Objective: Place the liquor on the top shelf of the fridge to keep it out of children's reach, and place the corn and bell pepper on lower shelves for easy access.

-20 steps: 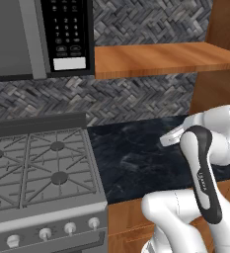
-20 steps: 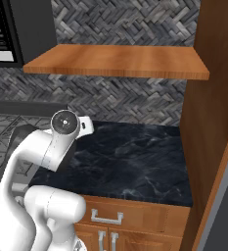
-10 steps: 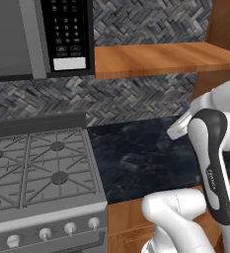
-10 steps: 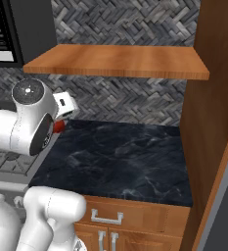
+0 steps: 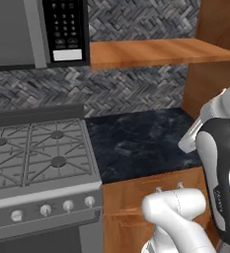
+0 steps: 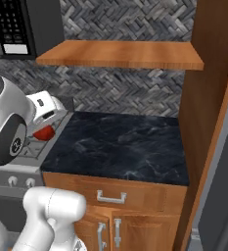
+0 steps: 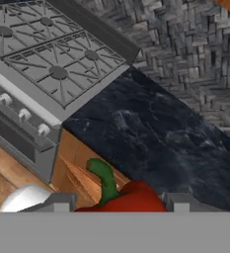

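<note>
Held the bell pepper (image 7: 131, 200) between the tips of the claw (image 7: 117, 202), jaws closed on its red body, green stem up. Rode in the air over the near edge of the dark tabletop (image 6: 120, 147), beside the stove (image 5: 37, 158); seen as a red patch under the white hand in the right base view. Swung across over the last second, from the back of the tabletop to the left of the right base view. Judged as carrying toward the fridge (image 6: 223, 186), whose grey edge stood at right. Placement on a lower shelf not yet done.
</note>
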